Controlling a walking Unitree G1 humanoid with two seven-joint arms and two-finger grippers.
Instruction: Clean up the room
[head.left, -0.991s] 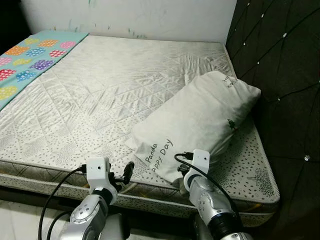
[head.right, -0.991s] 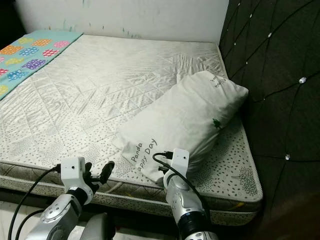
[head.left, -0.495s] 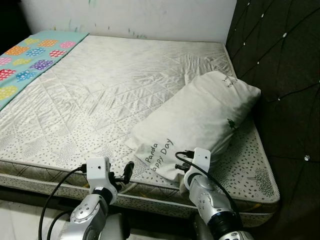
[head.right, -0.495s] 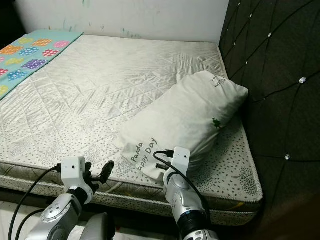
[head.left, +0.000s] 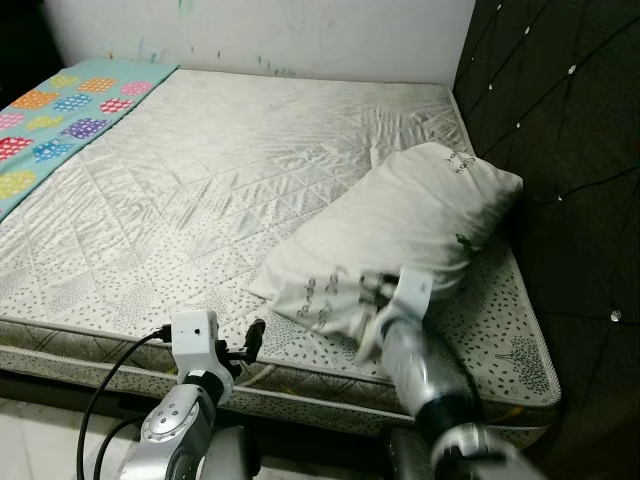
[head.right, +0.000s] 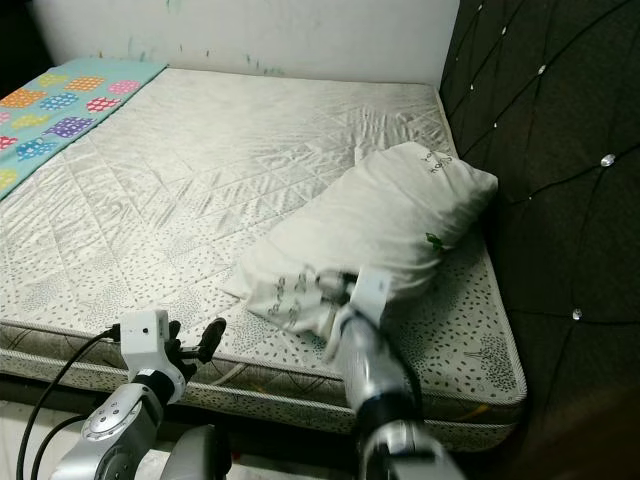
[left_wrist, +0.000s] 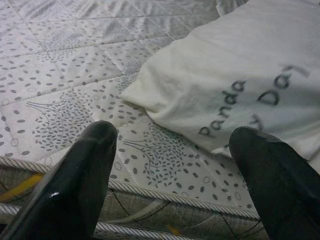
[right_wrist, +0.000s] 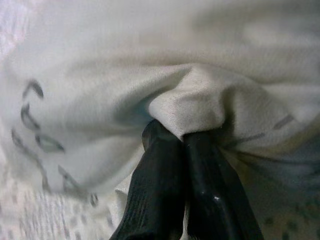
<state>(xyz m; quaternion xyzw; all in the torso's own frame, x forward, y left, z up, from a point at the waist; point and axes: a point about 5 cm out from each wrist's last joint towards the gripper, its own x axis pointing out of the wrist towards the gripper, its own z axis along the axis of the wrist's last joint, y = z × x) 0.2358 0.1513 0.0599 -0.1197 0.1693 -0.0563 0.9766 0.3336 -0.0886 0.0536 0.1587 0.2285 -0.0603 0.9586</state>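
Note:
A white pillow (head.left: 405, 235) printed "Panda Happy Day" lies on the right side of the mattress (head.left: 220, 170), close to the dark headboard. My right gripper (right_wrist: 182, 145) is shut on a bunched fold of the pillow's cloth at its near end; in the left eye view that arm (head.left: 420, 365) is blurred and lifts the pillow's corner. My left gripper (left_wrist: 175, 145) is open, its two black fingers spread just off the mattress's front edge and pointing at the pillow's near corner (left_wrist: 145, 92).
A dark quilted headboard (head.left: 560, 150) stands along the right. A teal blanket with coloured patches (head.left: 55, 115) covers the mattress's far left. A white wall (head.left: 260, 35) runs behind. The mattress's middle is bare quilted cloth.
My right arm has pushed forward and up into the pillow's near end and closed on its cloth, bunching the printed corner. The left arm has barely moved.

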